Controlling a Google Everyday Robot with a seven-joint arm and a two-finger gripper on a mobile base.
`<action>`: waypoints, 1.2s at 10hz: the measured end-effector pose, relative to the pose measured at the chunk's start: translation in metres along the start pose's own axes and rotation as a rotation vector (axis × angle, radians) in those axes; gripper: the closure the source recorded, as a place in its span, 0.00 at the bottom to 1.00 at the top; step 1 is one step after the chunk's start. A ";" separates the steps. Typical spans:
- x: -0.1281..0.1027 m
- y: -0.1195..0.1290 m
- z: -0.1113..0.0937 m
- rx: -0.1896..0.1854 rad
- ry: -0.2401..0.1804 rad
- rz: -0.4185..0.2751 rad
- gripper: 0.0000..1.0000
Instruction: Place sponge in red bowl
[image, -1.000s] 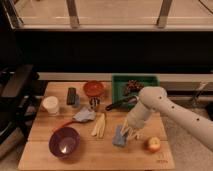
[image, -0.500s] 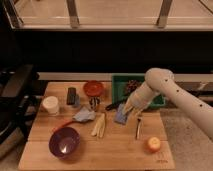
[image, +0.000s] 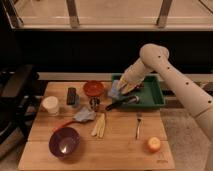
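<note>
A blue-grey sponge (image: 115, 93) hangs above the table just right of the red bowl (image: 93, 88), with my gripper (image: 120, 89) shut on it. The white arm reaches in from the right, over the green tray. The red bowl stands at the back middle of the wooden table, with nothing in it that I can see.
A green tray (image: 152, 96) sits at the back right with a black-handled tool (image: 122, 102) at its left edge. A purple bowl (image: 64, 142), a blue-grey cloth (image: 85, 115), a white cup (image: 50, 105), a dark block (image: 71, 96), a fork (image: 138, 125), pale sticks (image: 99, 125) and an orange fruit (image: 154, 145) lie about.
The gripper has lifted the sponge from the table's front right and carried it back and left, up to the red bowl's right side.
</note>
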 end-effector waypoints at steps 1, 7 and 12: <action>0.004 -0.004 -0.001 0.007 0.001 -0.002 0.80; 0.011 -0.014 0.007 0.010 0.040 -0.051 0.80; 0.029 -0.063 0.050 0.042 0.055 -0.154 0.80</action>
